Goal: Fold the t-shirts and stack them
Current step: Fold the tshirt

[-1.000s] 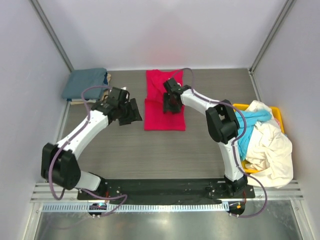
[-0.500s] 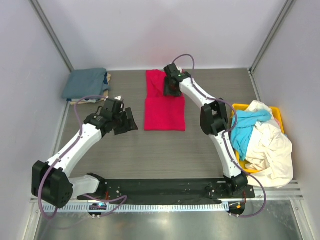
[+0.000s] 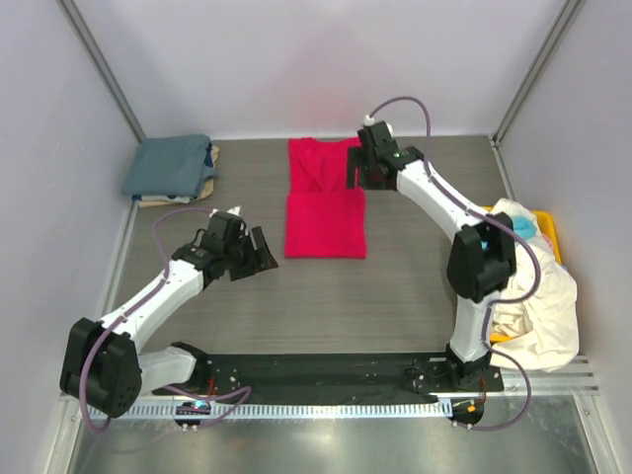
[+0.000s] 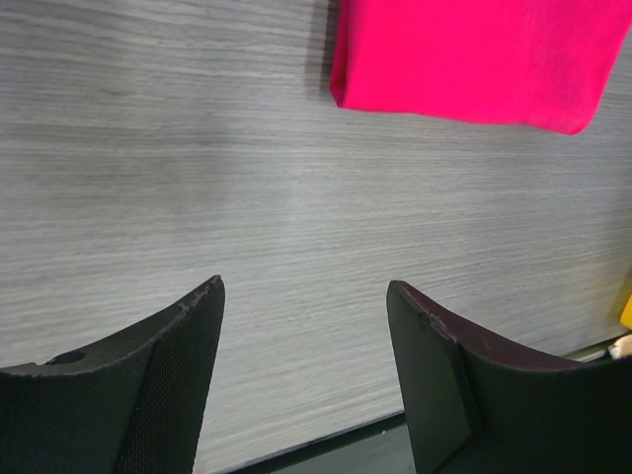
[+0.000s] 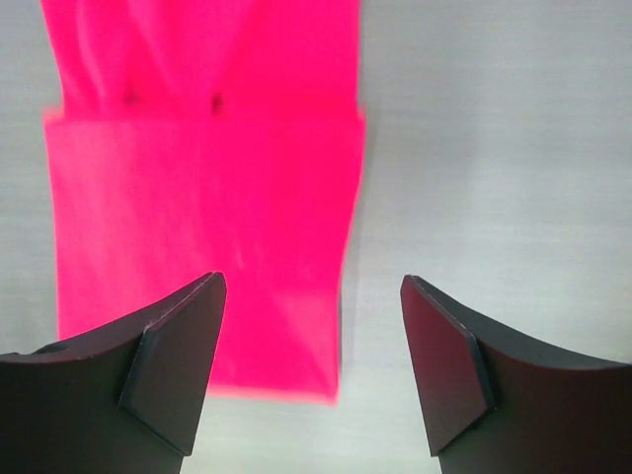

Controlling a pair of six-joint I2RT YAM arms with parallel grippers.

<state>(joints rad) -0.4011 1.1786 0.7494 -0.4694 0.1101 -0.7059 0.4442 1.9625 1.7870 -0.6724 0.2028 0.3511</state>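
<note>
A bright red-pink t-shirt (image 3: 324, 202) lies partly folded at the table's centre back; it also shows in the right wrist view (image 5: 197, 197) and the left wrist view (image 4: 474, 59). A folded slate blue-grey t-shirt (image 3: 170, 165) lies on a tan one (image 3: 210, 156) at the back left. Cream-white (image 3: 538, 296) and cyan (image 3: 520, 226) shirts are heaped in the yellow bin at right. My left gripper (image 3: 259, 259) is open and empty, left of the red shirt's near corner. My right gripper (image 3: 362, 170) is open and empty above the shirt's far right edge.
The yellow plastic bin (image 3: 546, 225) stands at the right edge, overflowing with cloth. Grey walls close the back and both sides. A black base plate (image 3: 326, 370) runs along the near edge.
My right gripper has moved off the red shirt toward the back right, empty. My left arm has drawn back toward the near left. The red shirt lies still.
</note>
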